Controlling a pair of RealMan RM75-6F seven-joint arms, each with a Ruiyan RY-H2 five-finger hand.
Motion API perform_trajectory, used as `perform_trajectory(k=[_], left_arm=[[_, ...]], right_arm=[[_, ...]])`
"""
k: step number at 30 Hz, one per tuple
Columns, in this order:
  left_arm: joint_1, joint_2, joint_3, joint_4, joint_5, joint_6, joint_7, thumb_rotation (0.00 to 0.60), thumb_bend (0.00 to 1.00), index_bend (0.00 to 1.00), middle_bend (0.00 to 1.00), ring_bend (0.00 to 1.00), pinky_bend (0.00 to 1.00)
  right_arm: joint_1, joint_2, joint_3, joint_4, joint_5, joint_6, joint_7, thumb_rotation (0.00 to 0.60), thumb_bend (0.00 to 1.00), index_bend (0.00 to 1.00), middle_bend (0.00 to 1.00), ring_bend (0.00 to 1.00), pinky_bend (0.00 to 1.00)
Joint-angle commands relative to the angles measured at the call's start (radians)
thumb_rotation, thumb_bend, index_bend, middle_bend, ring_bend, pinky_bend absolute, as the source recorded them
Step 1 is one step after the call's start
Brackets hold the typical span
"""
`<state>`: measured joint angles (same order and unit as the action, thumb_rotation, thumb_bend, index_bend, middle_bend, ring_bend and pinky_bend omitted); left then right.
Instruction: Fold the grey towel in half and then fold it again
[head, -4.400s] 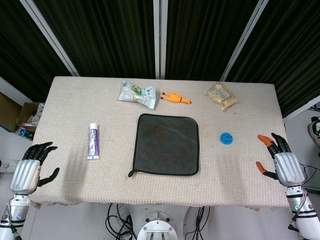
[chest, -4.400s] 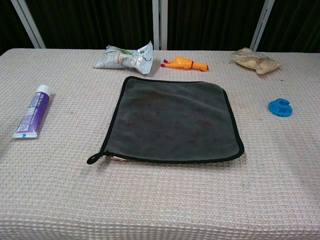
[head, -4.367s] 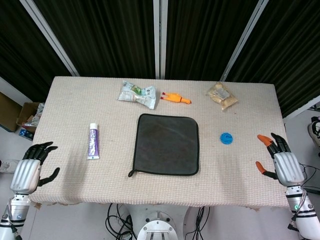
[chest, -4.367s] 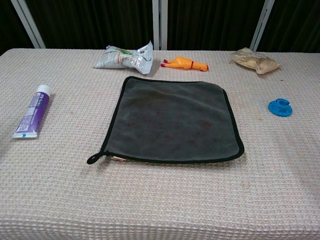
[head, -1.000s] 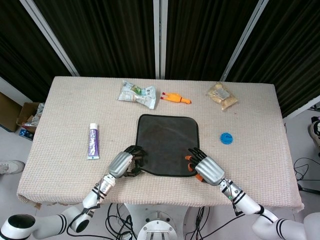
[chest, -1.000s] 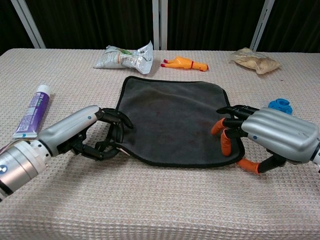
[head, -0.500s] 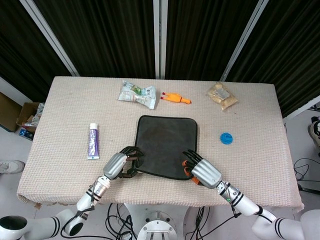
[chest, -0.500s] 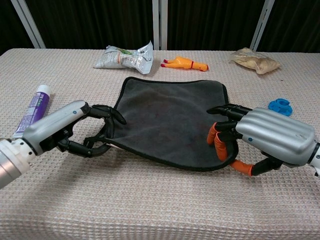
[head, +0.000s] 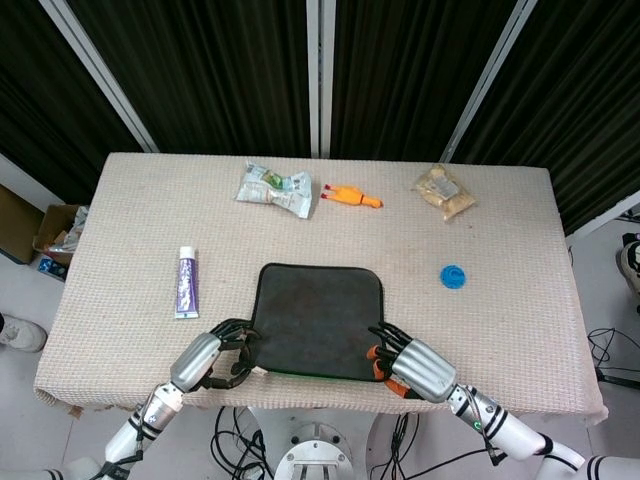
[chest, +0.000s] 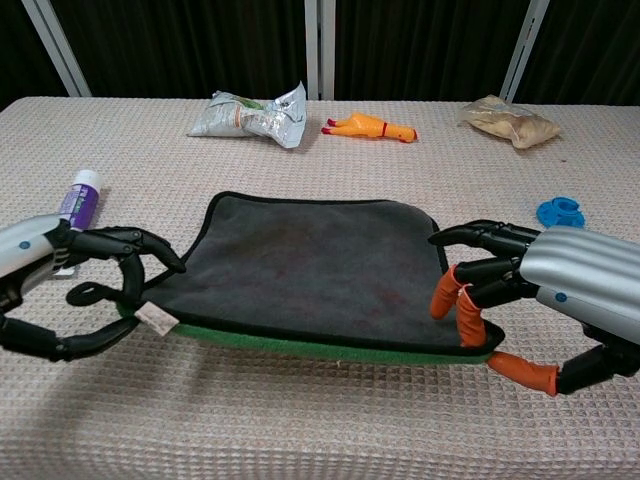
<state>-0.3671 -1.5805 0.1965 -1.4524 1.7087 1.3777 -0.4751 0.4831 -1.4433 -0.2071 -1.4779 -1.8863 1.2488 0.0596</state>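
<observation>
Towel (chest: 300, 265) near edge lifted off the surface (chest: 330, 420), left hand (chest: 60, 290) and right hand (chest: 540, 290) each pinching a corner. No fold made yet; both folds remain.

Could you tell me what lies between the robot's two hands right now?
The grey towel spans the stretch: the left hand holds its near left corner, the right hand its near right corner, near edge lifted. The chest view shows it best.

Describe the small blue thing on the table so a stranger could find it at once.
On the table's right side, look nearer than the tan snack bag and right of the grey towel. The blue ring-shaped piece lies alone there, the only blue thing.
</observation>
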Motion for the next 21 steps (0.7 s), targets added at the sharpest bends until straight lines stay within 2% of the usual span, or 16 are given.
perform_trajectory(k=[1,10,15,21], left_arm=[[0.010,0.032,0.020,-0.047,0.012,-0.006,0.020,0.600,0.47,0.71,0.28,0.15,0.13],[-0.089,0.092,-0.076,-0.121,-0.082,-0.170,-0.059,0.600,0.47,0.71,0.27,0.15,0.13],[-0.158,0.137,-0.129,-0.135,-0.140,-0.281,-0.110,0.600,0.47,0.71,0.27,0.15,0.13],[-0.219,0.152,-0.179,-0.112,-0.215,-0.399,-0.156,0.600,0.47,0.71,0.27,0.15,0.14]], right_arm=[[-0.010,0.011,-0.009,-0.023,0.011,0.002,0.022,0.600,0.40,0.74,0.30,0.03,0.04],[0.007,-0.055,0.071,-0.021,0.108,-0.051,0.061,0.600,0.40,0.74,0.29,0.03,0.02],[0.024,-0.084,0.126,-0.028,0.173,-0.098,0.001,0.600,0.40,0.75,0.28,0.02,0.00],[0.022,-0.130,0.188,-0.024,0.258,-0.117,-0.094,0.600,0.40,0.75,0.27,0.02,0.00]])
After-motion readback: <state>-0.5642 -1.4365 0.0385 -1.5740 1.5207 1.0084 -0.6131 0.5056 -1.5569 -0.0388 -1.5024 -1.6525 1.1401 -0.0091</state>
